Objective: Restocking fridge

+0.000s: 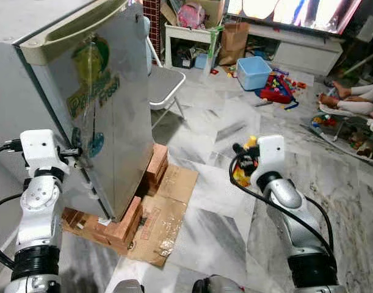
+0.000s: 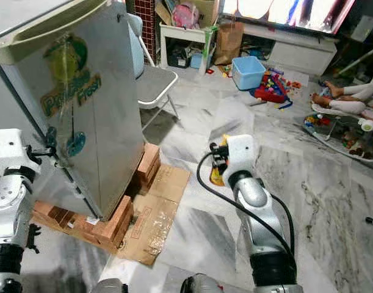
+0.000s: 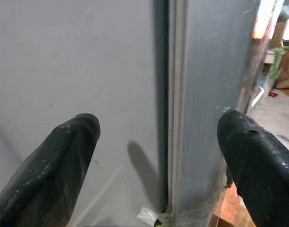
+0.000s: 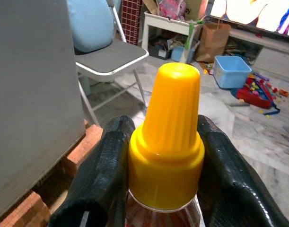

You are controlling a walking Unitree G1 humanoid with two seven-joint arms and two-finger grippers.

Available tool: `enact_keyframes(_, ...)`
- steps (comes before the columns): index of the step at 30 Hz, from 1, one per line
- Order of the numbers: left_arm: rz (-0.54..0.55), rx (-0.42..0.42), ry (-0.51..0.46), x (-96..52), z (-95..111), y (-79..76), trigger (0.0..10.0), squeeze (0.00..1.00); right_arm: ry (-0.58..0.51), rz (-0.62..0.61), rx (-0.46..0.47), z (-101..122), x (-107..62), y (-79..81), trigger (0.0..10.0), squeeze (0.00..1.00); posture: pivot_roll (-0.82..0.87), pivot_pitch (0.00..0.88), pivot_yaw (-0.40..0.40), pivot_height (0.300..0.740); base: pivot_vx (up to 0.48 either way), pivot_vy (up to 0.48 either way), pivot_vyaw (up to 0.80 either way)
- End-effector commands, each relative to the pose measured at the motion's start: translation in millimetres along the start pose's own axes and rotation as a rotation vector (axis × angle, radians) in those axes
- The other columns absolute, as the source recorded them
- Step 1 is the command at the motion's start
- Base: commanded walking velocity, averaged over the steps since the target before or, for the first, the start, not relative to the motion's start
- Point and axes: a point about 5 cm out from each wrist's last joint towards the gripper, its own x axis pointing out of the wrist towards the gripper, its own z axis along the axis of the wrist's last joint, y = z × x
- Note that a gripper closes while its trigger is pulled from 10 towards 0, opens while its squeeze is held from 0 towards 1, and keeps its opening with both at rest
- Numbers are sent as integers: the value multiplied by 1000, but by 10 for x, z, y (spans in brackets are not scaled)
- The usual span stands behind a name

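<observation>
A small grey fridge (image 1: pixel 107 116) with a green and yellow sticker on its door stands on bricks at my left. My left gripper (image 1: pixel 76 155) is at the door's edge, about mid-height. In the left wrist view this gripper (image 3: pixel 158 127) is open, its fingers straddling the vertical seam between door and cabinet. My right gripper (image 1: pixel 242 160) hangs out to the right of the fridge, over the marble floor. It is shut on a bottle (image 4: pixel 170 118) with a yellow cap, one black finger (image 4: pixel 106 161) on each side of the neck.
Red bricks (image 1: pixel 122 226) and flattened cardboard (image 1: pixel 168 207) lie under and in front of the fridge. A white folding chair (image 1: pixel 165 82) stands just behind it. A blue bin (image 1: pixel 254 72), scattered toys and a person's legs (image 1: pixel 357 97) are at the far right.
</observation>
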Motion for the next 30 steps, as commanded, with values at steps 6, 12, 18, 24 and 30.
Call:
enact_keyframes(6, 84, -31, -41, 246, 185, 34, 10000, 0, -24, 64, -38, 145, -174, -95, 10000, 0, 24, 0, -75, 716, 0, 0, 0)
enact_keyframes(12, -98, -22, -53, 310, 220, -384, 10000, 0, 4, 84, -45, 98, -245, -226, 10000, 0, 16, 0, -75, 716, 0, 0, 0)
enact_keyframes(18, -355, -37, -1, 228, 115, -854, 10000, 0, 5, 169, -19, 127, -233, -96, 10000, 0, 16, 0, -79, 716, 0, 0, 0)
enact_keyframes(24, -641, -11, 30, 34, 38, -1213, 10000, 0, 19, 196, -25, 84, -257, -69, 10000, 0, 22, 0, -83, 716, 0, 0, 0)
enact_keyframes(30, -801, -59, 23, -166, 32, -1398, 10000, 0, 41, 175, -3, 25, -285, -98, 10000, 0, 21, 0, -79, 716, 0, 0, 0)
